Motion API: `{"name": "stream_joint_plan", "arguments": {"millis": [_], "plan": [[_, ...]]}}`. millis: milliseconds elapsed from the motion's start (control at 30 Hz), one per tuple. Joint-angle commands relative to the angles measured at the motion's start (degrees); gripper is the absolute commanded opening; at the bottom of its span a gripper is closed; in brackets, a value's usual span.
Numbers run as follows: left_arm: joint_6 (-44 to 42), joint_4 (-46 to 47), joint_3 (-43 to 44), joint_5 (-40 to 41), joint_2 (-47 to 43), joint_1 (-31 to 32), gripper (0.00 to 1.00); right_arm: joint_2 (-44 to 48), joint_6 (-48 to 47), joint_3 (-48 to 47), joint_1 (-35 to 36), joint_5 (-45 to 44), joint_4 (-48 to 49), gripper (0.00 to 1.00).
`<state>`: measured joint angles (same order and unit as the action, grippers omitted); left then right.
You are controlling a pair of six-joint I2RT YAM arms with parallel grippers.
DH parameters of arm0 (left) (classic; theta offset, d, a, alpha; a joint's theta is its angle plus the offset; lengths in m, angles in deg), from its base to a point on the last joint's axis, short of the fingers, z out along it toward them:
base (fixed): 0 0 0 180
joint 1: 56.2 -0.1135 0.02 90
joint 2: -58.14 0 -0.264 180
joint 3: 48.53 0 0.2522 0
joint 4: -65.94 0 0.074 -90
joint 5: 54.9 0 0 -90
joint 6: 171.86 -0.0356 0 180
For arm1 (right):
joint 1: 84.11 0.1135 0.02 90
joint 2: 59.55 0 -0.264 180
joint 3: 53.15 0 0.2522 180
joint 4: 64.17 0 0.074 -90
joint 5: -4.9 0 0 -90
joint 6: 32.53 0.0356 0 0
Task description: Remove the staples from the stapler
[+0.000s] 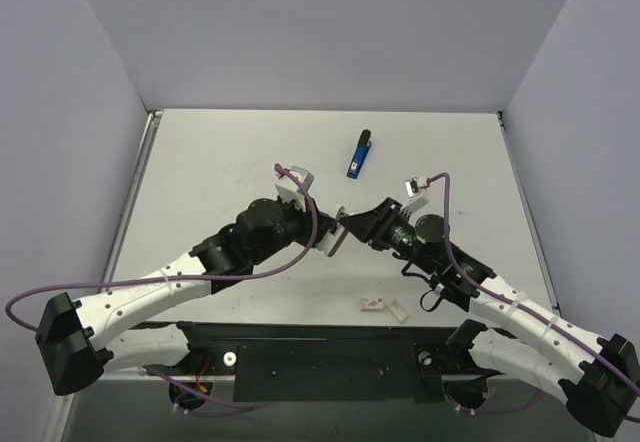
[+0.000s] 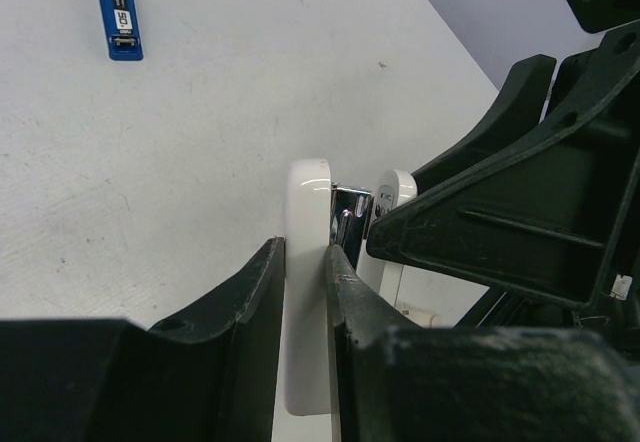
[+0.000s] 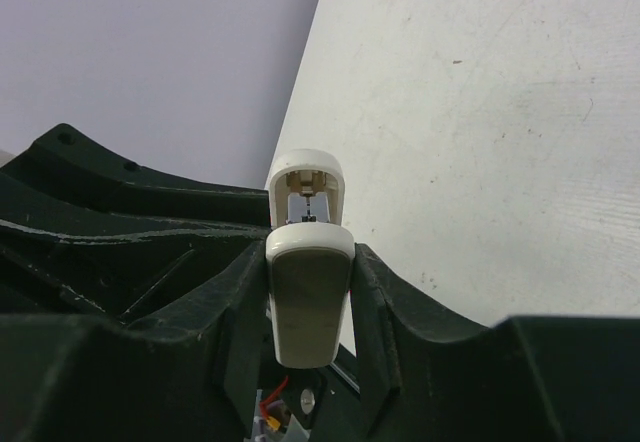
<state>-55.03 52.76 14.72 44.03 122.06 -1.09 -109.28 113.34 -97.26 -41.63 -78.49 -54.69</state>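
L gripper [image 2: 303, 257] is clamped on one half of the white stapler [image 1: 338, 230] at frame centre. R gripper [image 3: 310, 272] grips the other half, w/ chrome magazine [image 2: 350, 217] showing btwn. Pale staples [image 1: 398, 312] lie on table [image 1: 230, 162] at lower centre; blue stapler [image 1: 358, 154] sits apart, upper centre.
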Motion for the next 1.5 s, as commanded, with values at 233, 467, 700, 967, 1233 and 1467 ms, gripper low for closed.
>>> {"name": "stream_joint_plan", "arguments": {"millis": [233,467,700,967,1233,1467], "plan": [[1.1,4.8,1.0,-2.9,-2.0,0.9,0.12,2.0,-1.6,-1.4,1.0,-3.3,-0.9,0.0],[1.8,7.0,0.3,-11.0,-4.4,0.9,0.65,9.8,-7.3,-4.3,0.5,-3.3,-12.4,0.0],[3.2,9.9,-2.5,-18.0,-9.2,0.9,0.82,17.0,-14.5,-10.7,-0.2,1.6,-25.5,0.0],[6.5,18.7,-5.1,-27.5,-11.0,0.8,0.84,18.2,-18.4,-17.5,-0.4,15.4,-31.5,0.0],[11.0,29.2,-7.3,-36.8,-10.6,0.8,0.84,16.6,-20.5,-20.6,-0.3,25.4,-31.3,0.0],[14.7,35.1,-8.4,-40.6,-10.0,0.8,0.83,16.8,-20.4,-21.2,-0.2,31.9,-28.2,0.0]]}}
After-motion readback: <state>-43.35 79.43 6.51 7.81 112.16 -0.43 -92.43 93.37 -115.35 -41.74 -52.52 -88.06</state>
